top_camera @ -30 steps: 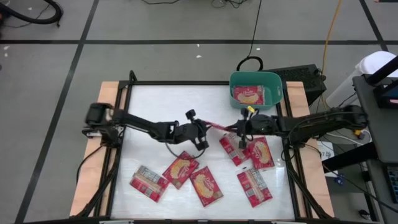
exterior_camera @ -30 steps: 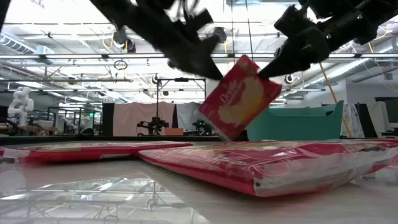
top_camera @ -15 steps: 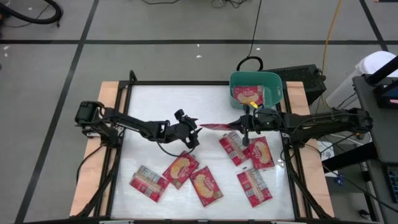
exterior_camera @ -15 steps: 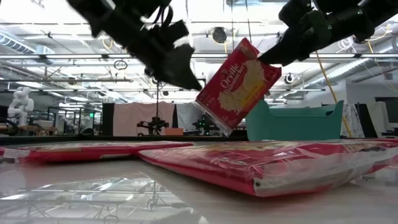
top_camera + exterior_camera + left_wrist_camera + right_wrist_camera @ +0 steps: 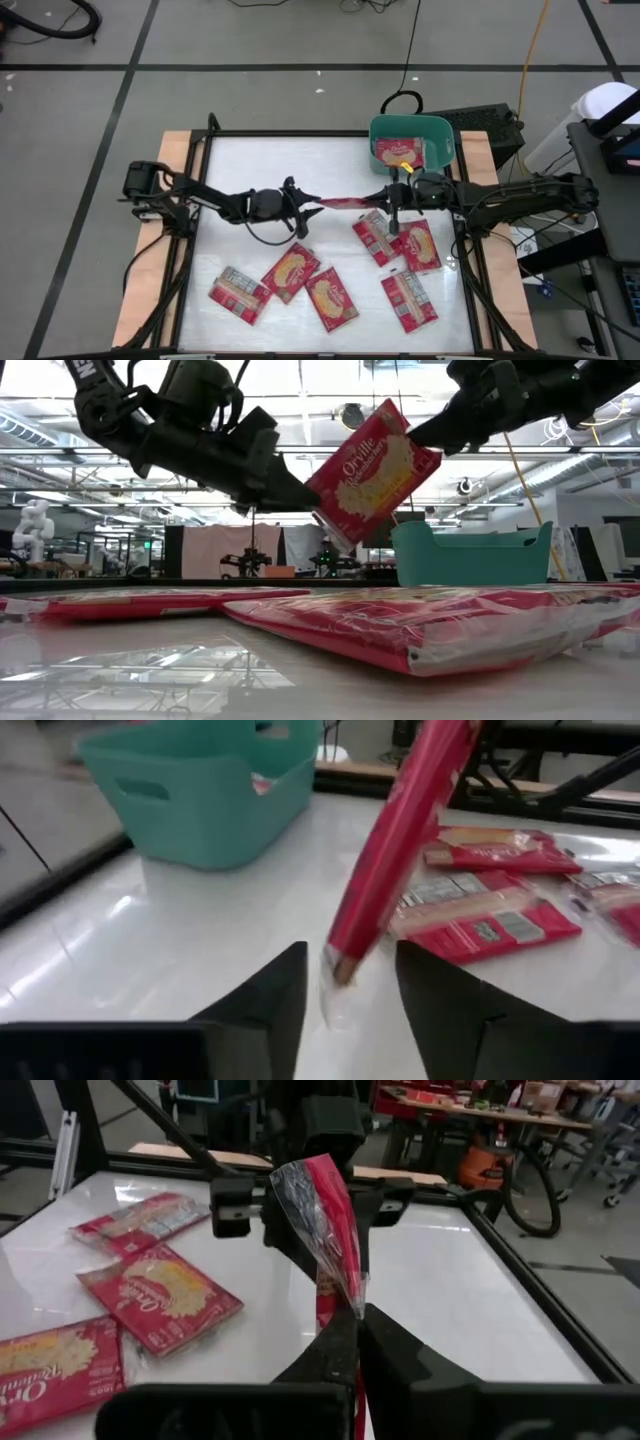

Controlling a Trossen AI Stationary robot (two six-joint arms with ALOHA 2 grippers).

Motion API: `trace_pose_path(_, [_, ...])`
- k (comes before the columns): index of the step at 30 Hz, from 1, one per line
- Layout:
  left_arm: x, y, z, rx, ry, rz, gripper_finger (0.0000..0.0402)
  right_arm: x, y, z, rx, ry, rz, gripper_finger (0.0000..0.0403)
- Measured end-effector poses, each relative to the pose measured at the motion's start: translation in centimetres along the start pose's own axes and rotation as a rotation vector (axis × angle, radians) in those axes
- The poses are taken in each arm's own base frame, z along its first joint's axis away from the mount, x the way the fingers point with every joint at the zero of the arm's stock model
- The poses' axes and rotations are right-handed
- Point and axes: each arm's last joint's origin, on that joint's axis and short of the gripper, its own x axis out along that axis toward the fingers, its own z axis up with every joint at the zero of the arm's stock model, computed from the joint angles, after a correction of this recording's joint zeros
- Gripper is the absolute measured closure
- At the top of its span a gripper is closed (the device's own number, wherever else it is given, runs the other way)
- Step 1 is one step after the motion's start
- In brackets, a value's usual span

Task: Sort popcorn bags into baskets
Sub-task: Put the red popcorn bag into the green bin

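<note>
One red popcorn bag (image 5: 350, 201) hangs in the air over the table's middle, edge-on from above and tilted in the low view (image 5: 375, 470). My right gripper (image 5: 393, 198) is shut on its right end. My left gripper (image 5: 345, 960) is open, one finger on either side of the bag's clear left end seal (image 5: 330, 982) without touching it. The teal basket (image 5: 440, 130) stands at the far right with one bag (image 5: 400, 152) lying in it. Several more bags (image 5: 332, 298) lie flat on the white table top. My right gripper pinches the bag's end (image 5: 345, 1292) between its two fingers, in the low view at the bag's upper right corner (image 5: 425, 448). The fingers come about level from the table's right. The bag is lifted clear and slants down to the left, picture face toward the near edge.
A black box (image 5: 490, 125) sits behind the basket at the far right. Dark frame rails (image 5: 200, 230) run along the table's sides. Bags (image 5: 378, 238) (image 5: 418, 245) lie right below my right arm. Bare white surface (image 5: 260, 165) lies at the far left.
My left gripper has drawn back from the bag toward the table's left, sunk and tipped more level. It now stands at the bag's lower left end. My right gripper has risen a little, and the bag has gone up with it, clear of the table.
</note>
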Motion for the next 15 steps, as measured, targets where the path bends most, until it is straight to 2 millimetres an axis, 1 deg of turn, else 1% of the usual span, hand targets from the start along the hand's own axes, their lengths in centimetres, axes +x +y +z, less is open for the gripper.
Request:
trace_pose_path(2, [0.0, 0.0, 0.3, 0.04, -0.035, -0.004, 0.0281, 0.0, 0.0, -0.1, 0.0, 0.005, 0.001, 0.0403])
trace_pose_path(4, [0.0, -0.1, 0.7, 0.069, -0.076, -0.016, 0.0316, 0.1, 0.0, -0.1, 0.004, 0.009, 0.001, 0.0403])
trace_pose_path(7, [0.0, -0.1, 0.7, 0.089, -0.083, -0.023, 0.0375, 0.1, 0.0, -0.5, 0.015, 0.001, -0.003, 0.0403])
trace_pose_path(8, [0.0, -0.1, 0.7, 0.096, -0.083, -0.021, 0.0383, 0.1, 0.1, -0.6, 0.017, -0.006, -0.005, 0.0403])
trace_pose_path(10, [0.0, 0.0, 0.7, 0.099, -0.08, -0.019, 0.0383, 0.0, 0.1, -0.8, 0.019, -0.018, -0.006, 0.0403])
trace_pose_path(12, [0.1, 0.1, 0.6, 0.092, -0.064, -0.022, 0.0373, 0.0, 0.1, -1.1, 0.029, -0.014, -0.006, 0.0401])
trace_pose_path(15, [0.2, 0.5, 0.1, 0.089, -0.004, -0.005, 0.037, -0.1, 0.0, -1.9, 0.07, 0.046, -0.012, 0.0384])
